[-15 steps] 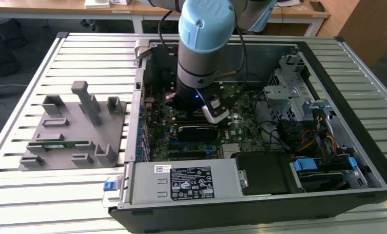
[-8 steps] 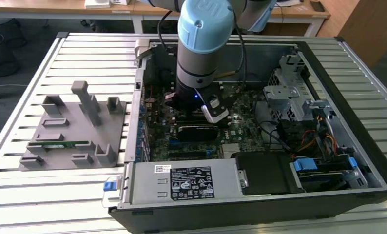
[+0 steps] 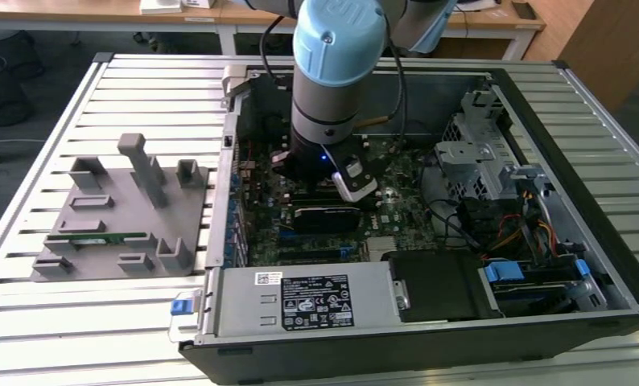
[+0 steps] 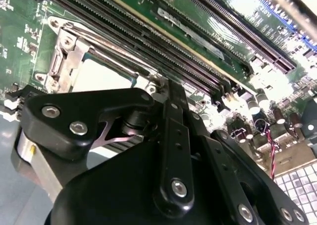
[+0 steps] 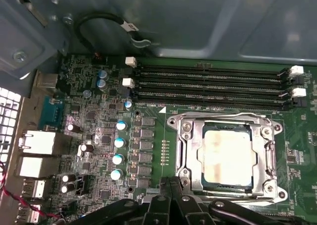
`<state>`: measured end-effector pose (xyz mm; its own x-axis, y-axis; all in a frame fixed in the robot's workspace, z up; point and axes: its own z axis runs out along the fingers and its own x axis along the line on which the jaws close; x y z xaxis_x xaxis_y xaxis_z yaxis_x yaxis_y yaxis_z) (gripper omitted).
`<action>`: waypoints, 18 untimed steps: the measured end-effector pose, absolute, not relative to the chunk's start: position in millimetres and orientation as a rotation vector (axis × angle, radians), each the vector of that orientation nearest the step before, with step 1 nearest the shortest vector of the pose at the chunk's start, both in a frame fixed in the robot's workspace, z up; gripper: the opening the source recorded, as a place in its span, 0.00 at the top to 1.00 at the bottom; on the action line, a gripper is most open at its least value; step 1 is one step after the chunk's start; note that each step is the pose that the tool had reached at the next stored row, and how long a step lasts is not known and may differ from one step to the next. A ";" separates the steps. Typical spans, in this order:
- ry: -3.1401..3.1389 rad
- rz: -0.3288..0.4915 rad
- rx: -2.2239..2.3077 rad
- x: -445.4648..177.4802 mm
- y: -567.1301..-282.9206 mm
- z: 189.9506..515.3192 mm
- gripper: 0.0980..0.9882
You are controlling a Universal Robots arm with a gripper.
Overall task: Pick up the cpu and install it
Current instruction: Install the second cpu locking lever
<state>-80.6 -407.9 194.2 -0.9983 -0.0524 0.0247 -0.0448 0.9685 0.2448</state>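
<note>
The cpu [image 5: 225, 155] lies flat inside the metal socket frame [image 5: 185, 136] on the green motherboard [image 5: 94, 116], its silvery-white top facing up. In the second wrist view the cpu [image 4: 99, 76] shows as a pale square just past the black gripper body [image 4: 148, 175]. My gripper [image 5: 172, 185] hovers low at the socket's edge with its black fingers drawn together and nothing between them. In the exterior view the arm [image 3: 325, 96] reaches straight down into the open computer case [image 3: 427, 338], over the middle of the board.
Empty memory slots [image 5: 213, 84] run beside the socket. A grey parts fixture [image 3: 121, 217] holding a green memory stick [image 3: 105, 239] sits at the exterior view's left. A power supply [image 3: 298, 301], drive cage [image 3: 480, 161] and cables [image 3: 513, 233] crowd the case.
</note>
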 end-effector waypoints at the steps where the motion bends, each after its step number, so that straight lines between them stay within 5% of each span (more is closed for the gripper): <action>1: -3.086 -0.382 0.076 -80.6 -408.0 196.2 0.99; 18: -3.088 -0.393 0.077 -80.9 -408.0 227.8 0.99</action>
<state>-80.9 -408.0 227.8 -0.9984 -0.0525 0.0215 -0.0454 0.9669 0.2511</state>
